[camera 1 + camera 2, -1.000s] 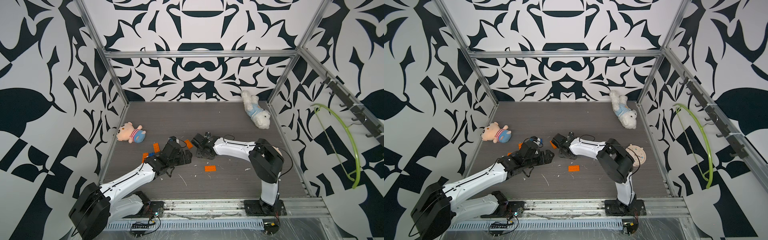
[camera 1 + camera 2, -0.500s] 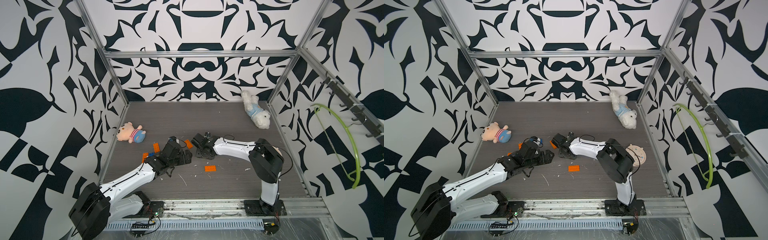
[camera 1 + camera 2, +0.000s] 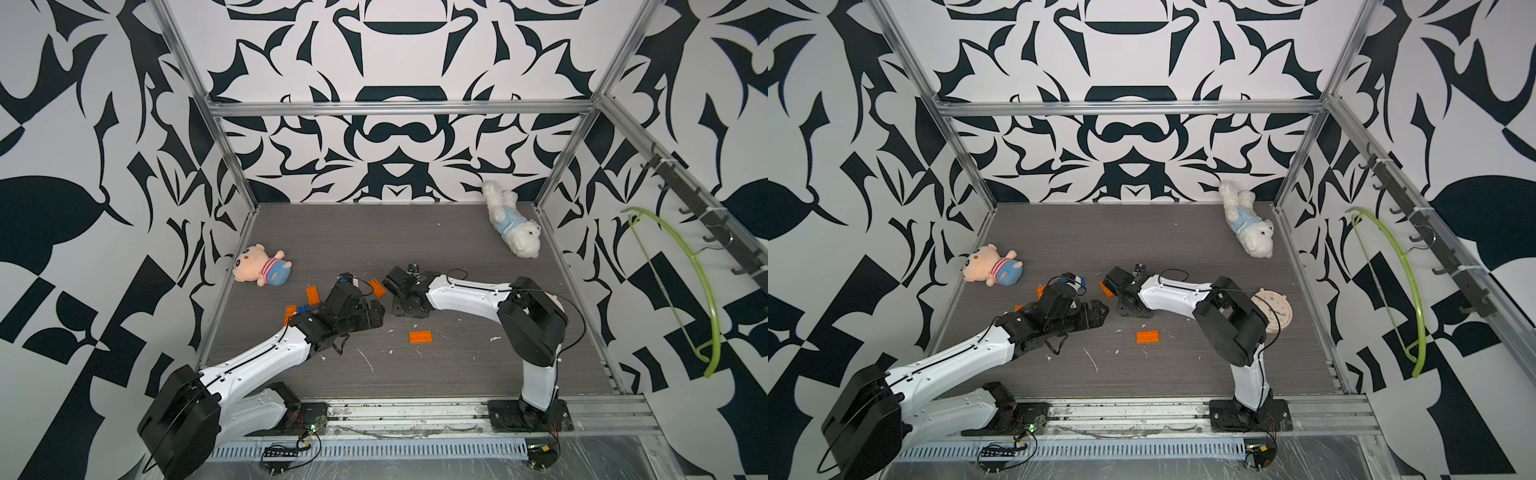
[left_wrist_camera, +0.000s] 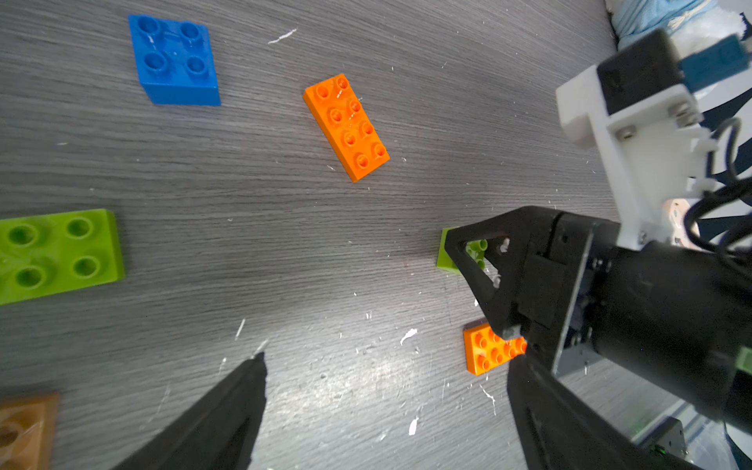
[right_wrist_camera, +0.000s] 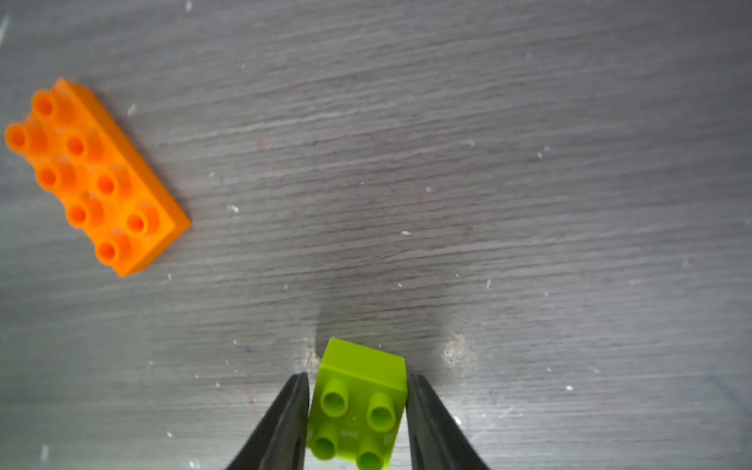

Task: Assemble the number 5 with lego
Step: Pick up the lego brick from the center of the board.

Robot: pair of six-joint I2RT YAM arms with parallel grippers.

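Lime brick inside right end effector

Orange bricks: four are lying in both top views
Lime green bricks: two are showing in the left wrist view
Blue bricks: one is showing there
Plush toys: two are lying

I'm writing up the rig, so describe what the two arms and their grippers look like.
The left arm and right arm have white shells, black joints and thin black cables. The left gripper and right gripper each have two black tapering fingers. A white camera bracket tops the right wrist.
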